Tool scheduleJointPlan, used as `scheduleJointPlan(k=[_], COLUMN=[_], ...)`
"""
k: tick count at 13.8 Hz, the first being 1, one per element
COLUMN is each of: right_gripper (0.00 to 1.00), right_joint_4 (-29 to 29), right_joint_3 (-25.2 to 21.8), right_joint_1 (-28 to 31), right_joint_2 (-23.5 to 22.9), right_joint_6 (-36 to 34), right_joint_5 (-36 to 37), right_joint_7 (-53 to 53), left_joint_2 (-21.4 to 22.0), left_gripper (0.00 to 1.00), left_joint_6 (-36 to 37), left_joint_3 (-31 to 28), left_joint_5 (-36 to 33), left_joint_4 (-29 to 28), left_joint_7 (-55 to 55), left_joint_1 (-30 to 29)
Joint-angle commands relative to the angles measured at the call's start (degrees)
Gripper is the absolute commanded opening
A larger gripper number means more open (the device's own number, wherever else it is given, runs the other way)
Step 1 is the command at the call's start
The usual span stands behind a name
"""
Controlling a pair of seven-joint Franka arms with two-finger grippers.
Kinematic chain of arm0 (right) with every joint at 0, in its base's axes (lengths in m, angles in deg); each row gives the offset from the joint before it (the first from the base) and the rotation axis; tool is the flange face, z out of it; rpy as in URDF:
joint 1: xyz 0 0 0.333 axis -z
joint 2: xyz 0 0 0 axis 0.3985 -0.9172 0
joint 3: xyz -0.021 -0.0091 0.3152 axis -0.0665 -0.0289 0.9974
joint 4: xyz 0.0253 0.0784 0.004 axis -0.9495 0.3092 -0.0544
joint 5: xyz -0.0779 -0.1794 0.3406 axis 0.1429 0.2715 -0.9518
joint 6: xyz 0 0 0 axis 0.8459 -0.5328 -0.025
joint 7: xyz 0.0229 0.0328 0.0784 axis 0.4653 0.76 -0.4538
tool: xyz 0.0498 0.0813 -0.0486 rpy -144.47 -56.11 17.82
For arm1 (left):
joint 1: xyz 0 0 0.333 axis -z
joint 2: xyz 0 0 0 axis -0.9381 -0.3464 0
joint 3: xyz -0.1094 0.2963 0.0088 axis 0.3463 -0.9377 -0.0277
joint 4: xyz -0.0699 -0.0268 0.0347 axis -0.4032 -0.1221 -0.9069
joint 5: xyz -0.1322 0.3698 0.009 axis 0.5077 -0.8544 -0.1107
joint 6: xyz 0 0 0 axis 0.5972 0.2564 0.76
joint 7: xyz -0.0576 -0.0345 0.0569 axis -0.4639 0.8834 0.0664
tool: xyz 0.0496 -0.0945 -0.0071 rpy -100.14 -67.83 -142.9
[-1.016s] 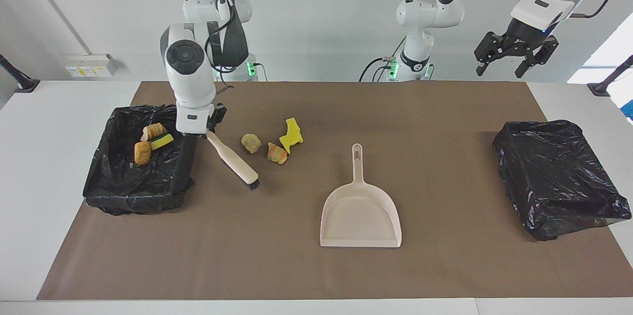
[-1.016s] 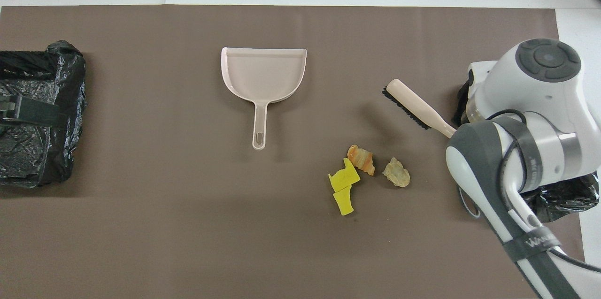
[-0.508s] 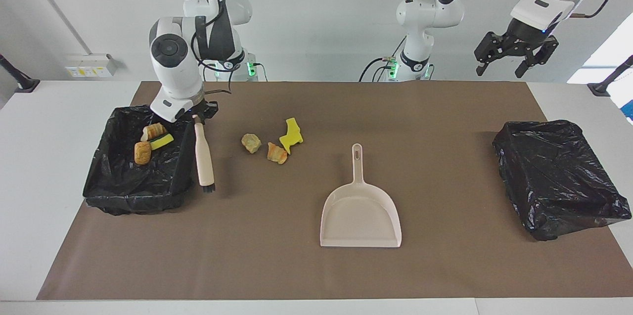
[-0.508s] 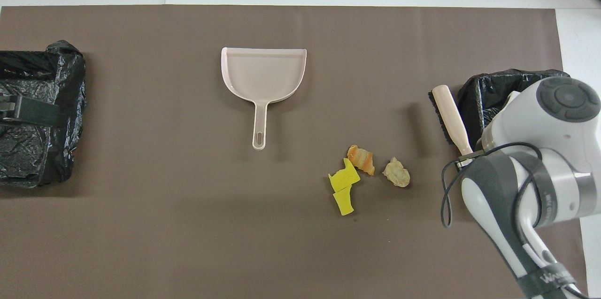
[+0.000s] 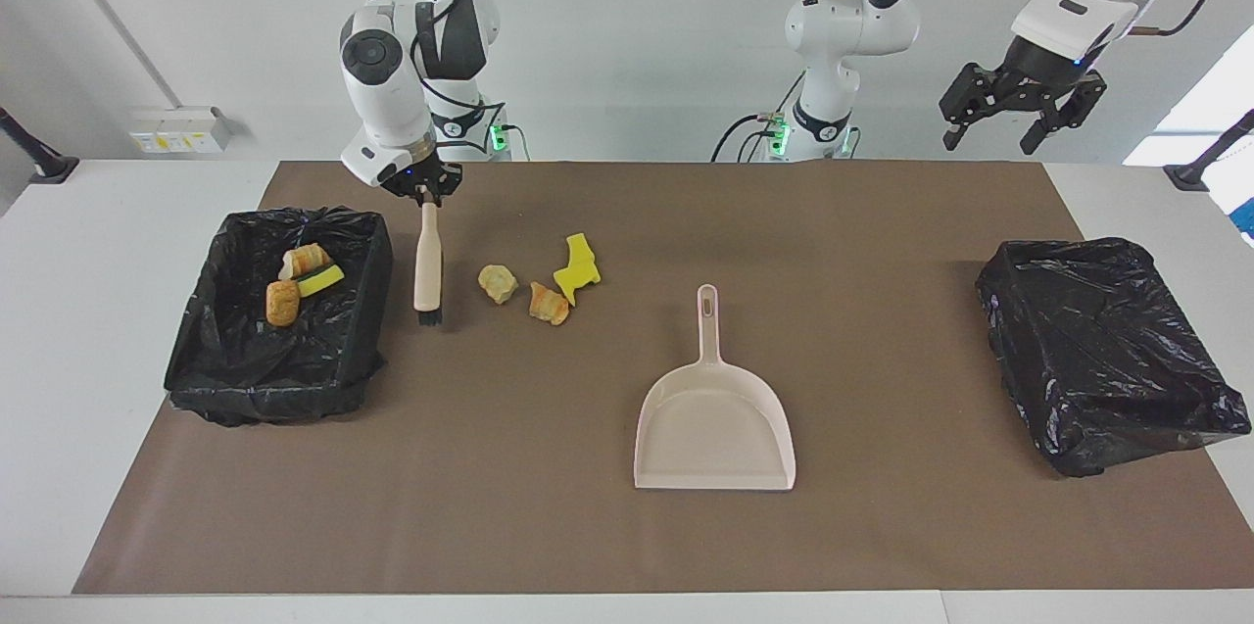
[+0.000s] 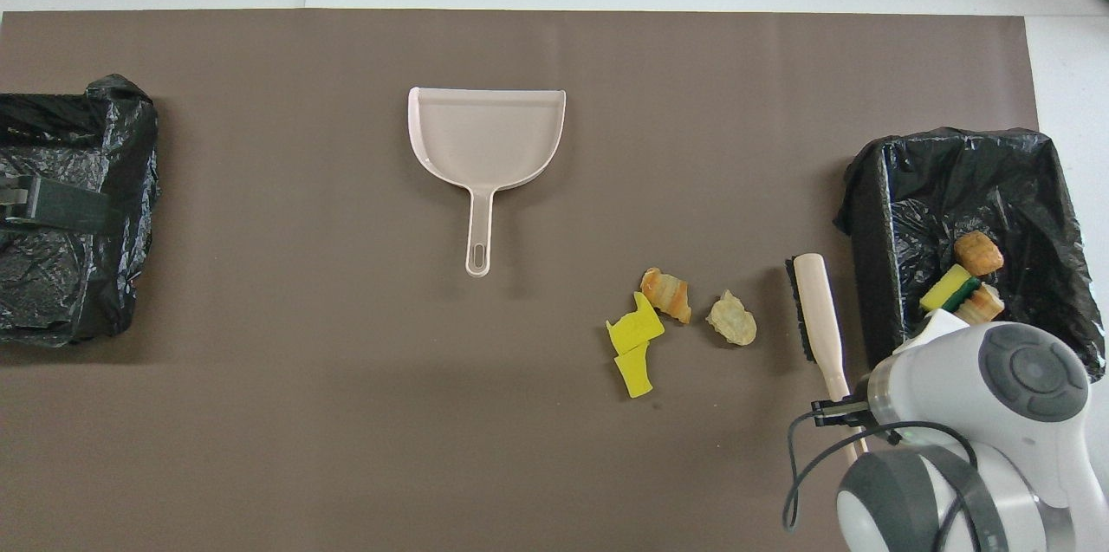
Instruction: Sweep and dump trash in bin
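Your right pincer (image 5: pixel 427 197) was clamped on the handle of the hand brush (image 5: pixel 427 262), which over the last second had swung from a slant to hang straight, bristles down, just beside the bin (image 5: pixel 370 311) at the right arm's end and close to the loose trash. Three scraps (image 5: pixel 299 279) already lay in that bin; three more (image 5: pixel 539 287) sat on the surface between the bin and the dustpan (image 5: pixel 714 418). I'd judge the brush was lined up to sweep them toward the dustpan. Your left pincer (image 5: pixel 1022 108) waited, fingers apart, high above the second bin (image 5: pixel 1107 350).
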Motion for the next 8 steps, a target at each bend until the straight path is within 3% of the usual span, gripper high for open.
scheduleJointPlan(k=[1,3,8], right_gripper=[0.0,0.0,0.0], right_joint_4=[3.5,3.5,4.0], right_joint_3=[0.2,0.1,0.2], right_joint_1=[-5.2,-8.5,-8.7], right_joint_2=[2.2,1.4,-0.4], right_joint_6=[3.4,4.0,5.3], right_joint_5=[-1.2,-1.1,-1.4], right_joint_7=[7.8,11.6,11.9], left_joint_2=[0.2,0.2,0.2], left_gripper=[1.0,1.0,1.0], left_joint_6=[1.2,1.2,1.2], left_joint_3=[0.1,0.1,0.1], left_joint_5=[-0.5,-0.5,-0.5], left_joint_4=[0.7,0.7,0.7], left_joint_7=[-0.4,-0.4,-0.4], left_joint_1=[-0.3,-0.3,-0.3])
